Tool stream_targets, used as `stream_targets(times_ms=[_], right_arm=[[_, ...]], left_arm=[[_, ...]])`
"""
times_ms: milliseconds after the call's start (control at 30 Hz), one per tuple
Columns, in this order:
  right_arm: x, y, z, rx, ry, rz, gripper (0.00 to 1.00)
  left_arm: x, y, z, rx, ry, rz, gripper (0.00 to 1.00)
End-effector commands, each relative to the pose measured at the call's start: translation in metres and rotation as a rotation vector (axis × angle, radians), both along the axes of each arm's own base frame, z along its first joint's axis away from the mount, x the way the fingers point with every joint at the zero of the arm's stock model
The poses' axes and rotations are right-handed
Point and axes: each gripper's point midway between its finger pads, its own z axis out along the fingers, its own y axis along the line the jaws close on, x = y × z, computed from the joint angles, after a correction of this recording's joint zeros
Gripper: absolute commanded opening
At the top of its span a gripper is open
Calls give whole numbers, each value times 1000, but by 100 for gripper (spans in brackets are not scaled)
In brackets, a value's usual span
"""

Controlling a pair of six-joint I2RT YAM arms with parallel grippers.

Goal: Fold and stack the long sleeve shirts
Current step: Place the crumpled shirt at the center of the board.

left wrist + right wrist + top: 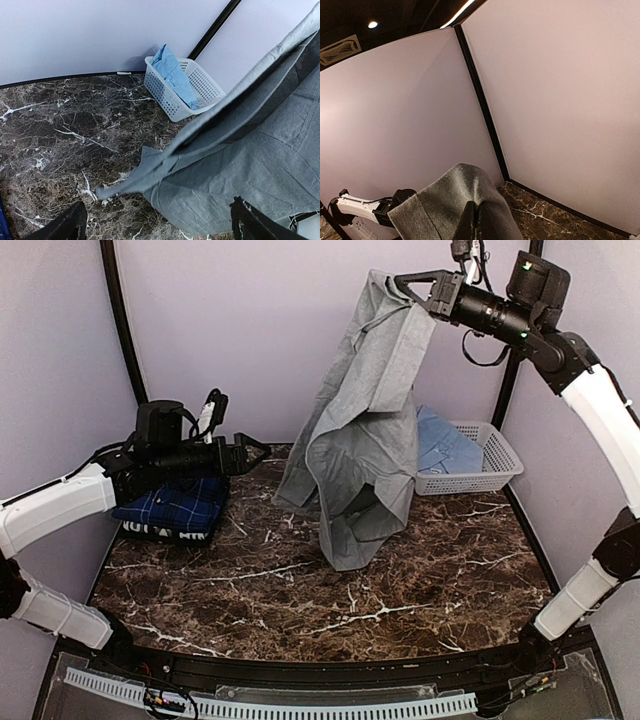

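**Grey shirt hangs from a single pinch; left tool wide and empty**

At the left edge of the dark marble-patterned table (300, 590) lies the folded navy blue plaid shirt (172, 512) with its white lettering band, and the left arm (60, 505) reaches across just above it. In the middle, the plain grey collared cloth shirt (365, 430) hangs from high up. Its lower part hangs above the table, and a narrow flap trails leftward; I cannot tell whether that flap is a sleeve or a hem corner. At the far right, the light blue shirt (445, 445) lies crumpled in the white plastic lattice basket (497, 468).

The chief risk, as I judge it, is the single hold at the top. All the hanging cloth depends on one pinch, so a tug from below could pull it free and drop the shirt in a heap. The bunched lower part also hides which layer is which, so a grab there could catch two layers or the wrong edge and leave the fold crooked. The left arm is low over the plaid shirt, and a careless sweep could rumple that finished fold.

The left tool (262, 450) has its jaws spread as wide as they go. It holds nothing and touches nothing, and it points at the grey shirt's trailing flap, near it but apart. The left wrist view shows its dark fingertips (62, 227) at the bottom corners, with the flap lying beyond them. The right tool (418, 288) is clamped tight on the grey shirt's top edge, and its wrist view shows the cloth draped over closed fingers (472, 220).
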Motion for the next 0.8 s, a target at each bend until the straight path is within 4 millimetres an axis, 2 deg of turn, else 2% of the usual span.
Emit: stream_targets(times_ms=[0,67,133,233,267,367,467,533,600,700,767], right_arm=[[-16,12,2,11,-26,108,0],[-2,14,-27,-26,34,85,0],[16,10,-64,-62,117,59,0],[43,3,-143,-109,281,68,2],[55,0,-182,-138,364,60,10],[72,1,-268,-248,515,46,25],[79,-3,-334,-333,642,-3,44],[80,-9,-356,-371,678,-68,53],[81,-20,-363,-400,675,-177,61],[73,-27,-359,-457,636,-311,71],[64,-28,-356,-486,616,-365,73]], left_arm=[[-7,1,22,-37,-83,-19,99],[-7,1,20,-34,-79,-15,99],[-7,1,17,-32,-73,-15,99],[-7,1,9,-24,-57,-16,99],[-7,0,7,-24,-53,-20,99],[-5,-4,0,-20,-34,-31,99],[-3,-6,-9,-16,-13,-34,99],[-2,-9,-17,-15,14,-43,99],[-2,-12,-29,-15,47,-54,99],[-2,-18,-51,-6,112,-75,99],[-2,-23,-65,1,156,-87,99]])
